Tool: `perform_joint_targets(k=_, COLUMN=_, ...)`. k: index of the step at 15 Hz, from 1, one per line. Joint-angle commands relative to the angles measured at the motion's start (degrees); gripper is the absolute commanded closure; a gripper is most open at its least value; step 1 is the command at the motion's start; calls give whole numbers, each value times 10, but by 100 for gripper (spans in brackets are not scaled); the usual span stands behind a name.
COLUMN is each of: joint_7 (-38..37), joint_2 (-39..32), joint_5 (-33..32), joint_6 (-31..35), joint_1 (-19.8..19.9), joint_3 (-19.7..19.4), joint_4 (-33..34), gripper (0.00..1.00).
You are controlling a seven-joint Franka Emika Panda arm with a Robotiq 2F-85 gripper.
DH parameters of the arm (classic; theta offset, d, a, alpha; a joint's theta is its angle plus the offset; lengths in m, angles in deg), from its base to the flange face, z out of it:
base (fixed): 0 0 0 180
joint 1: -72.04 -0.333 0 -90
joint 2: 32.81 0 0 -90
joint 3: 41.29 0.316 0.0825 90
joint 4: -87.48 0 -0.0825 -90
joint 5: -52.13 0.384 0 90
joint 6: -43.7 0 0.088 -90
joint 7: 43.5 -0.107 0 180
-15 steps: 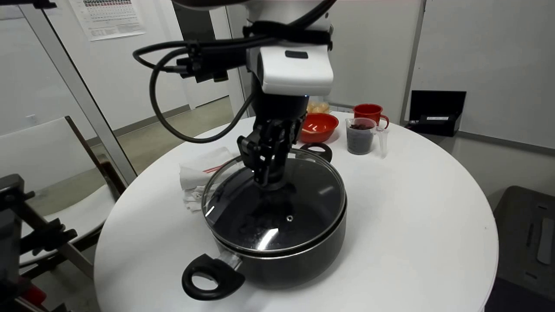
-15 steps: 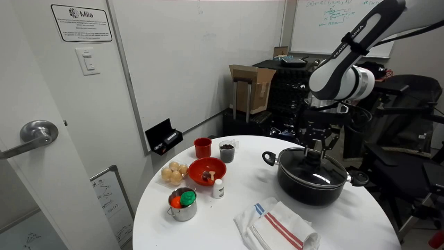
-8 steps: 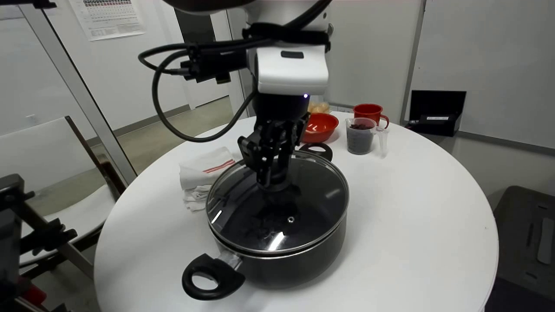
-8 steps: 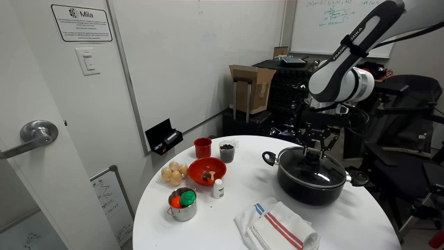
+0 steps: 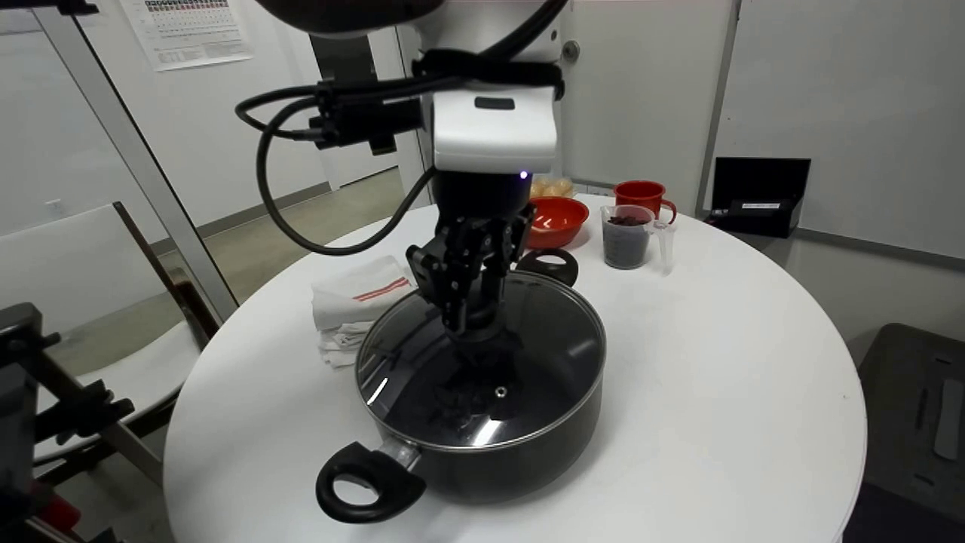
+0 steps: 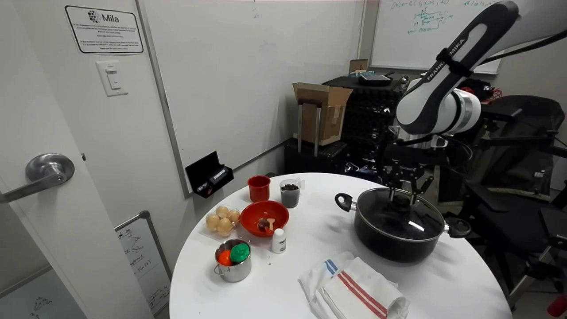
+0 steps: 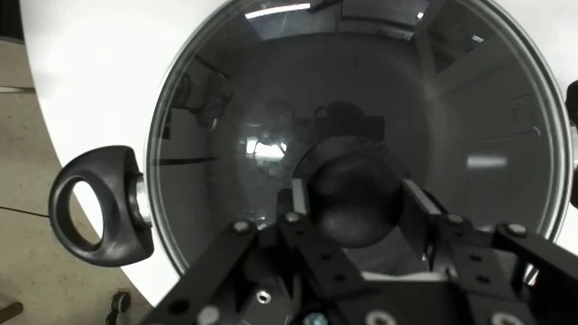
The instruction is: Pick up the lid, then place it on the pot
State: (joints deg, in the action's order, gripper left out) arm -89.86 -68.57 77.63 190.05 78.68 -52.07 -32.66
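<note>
The lid [image 5: 543, 369] is clear glass with a metal rim and a black knob. In both exterior views it lies level on the black pot [image 5: 520, 467], its rim lined up with the pot's rim. It also covers the pot in an exterior view [image 6: 376, 217]. My gripper [image 6: 403, 199] points down above the middle of the lid. In the wrist view my gripper [image 7: 359, 196] has one finger on each side of the black knob, both pads against it. The pot's loop handle [image 7: 104, 207] sticks out at the left there. The inside of the pot is dark behind the glass.
A folded towel [image 6: 354, 288] lies beside the pot. A red bowl [image 6: 252, 217], a red mug [image 6: 259, 188], a measuring cup [image 6: 290, 195], a white bottle [image 6: 278, 241], a small metal pail [image 6: 234, 268] and eggs [image 6: 221, 220] stand farther off on the round white table [image 5: 716, 392].
The gripper and the lid in it shifted slightly sideways, then down. The lid's rim, raised and offset from the pot's rim before, now sits down on it. The pot has not moved.
</note>
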Motion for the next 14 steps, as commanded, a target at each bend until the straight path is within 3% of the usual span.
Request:
perform_joint_targets(k=1, joint_7=-33, joint_2=17, joint_5=-21, joint_6=20, joint_1=-21, joint_3=-16, joint_4=-19, gripper=75)
perform_joint_targets(k=5, joint_7=-47, joint_2=18, joint_5=-33, joint_6=27, joint_1=-27, joint_3=-19, joint_4=-23, gripper=74)
perform_joint_targets(k=6, joint_7=-49, joint_2=18, joint_5=-35, joint_6=28, joint_1=-28, joint_3=-19, joint_4=-24, gripper=31)
perform_joint_targets(k=10, joint_7=-54, joint_2=26, joint_5=-39, joint_6=36, joint_1=-29, joint_3=-19, joint_4=-31, gripper=3)
perform_joint_targets(k=14, joint_7=-60, joint_2=42, joint_5=-46, joint_6=47, joint_1=-34, joint_3=-20, joint_4=-46, gripper=0)
